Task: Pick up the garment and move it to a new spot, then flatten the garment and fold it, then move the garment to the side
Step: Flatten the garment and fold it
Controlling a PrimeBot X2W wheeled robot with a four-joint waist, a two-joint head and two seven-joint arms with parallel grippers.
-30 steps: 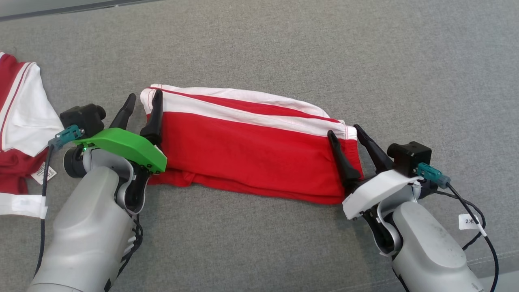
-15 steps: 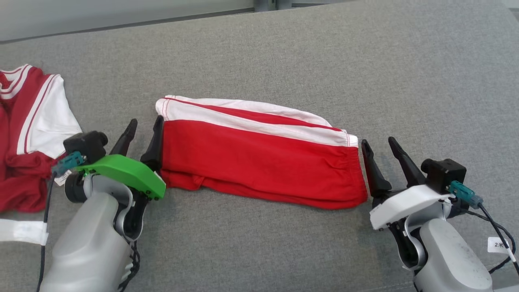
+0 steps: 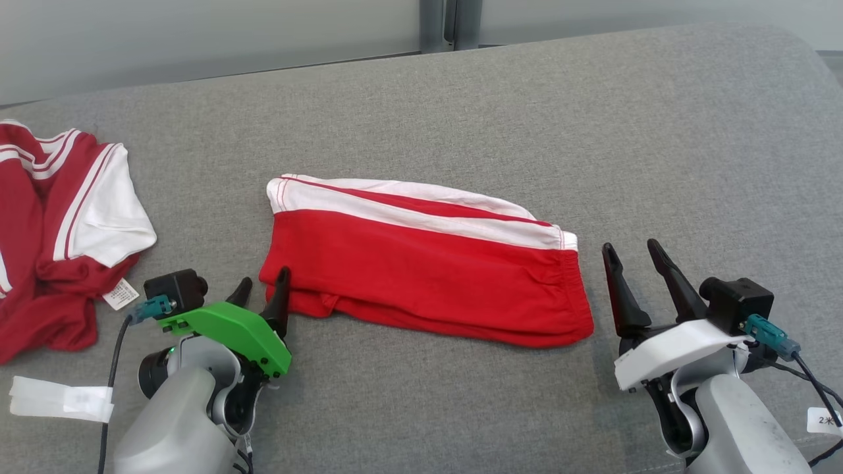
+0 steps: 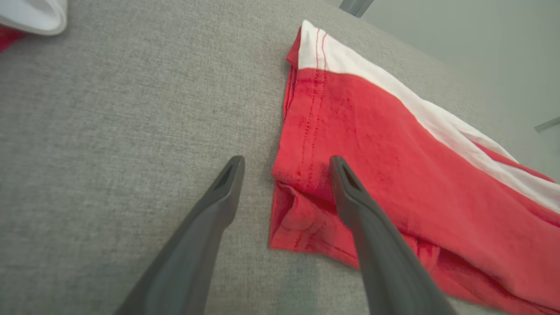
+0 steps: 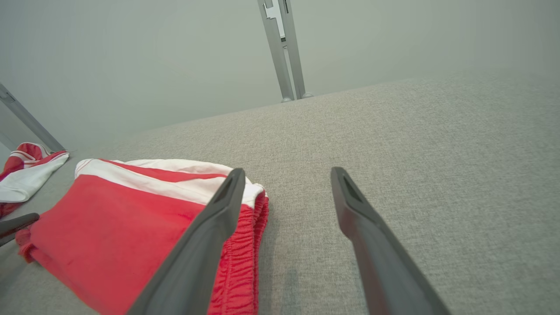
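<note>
On the middle of the gray cushion [image 3: 593,118] lie the folded red shorts [image 3: 421,276], with the white stripe along the far side. You will find them soft, light and floppy, so I think they will sag and fall open if you lift one end only. Take both short ends at once: the hem end [image 4: 306,131] by your left claw [image 3: 265,276], and the stretchy waistband [image 3: 571,289] by your right claw [image 3: 629,245]. Both claws are spread wide and hold nothing. One left finger [image 4: 350,197] sits over the hem corner. The right claw is just beside the waistband. Another red and white garment [image 3: 72,217] lies at the cushion's left edge, well apart.
</note>
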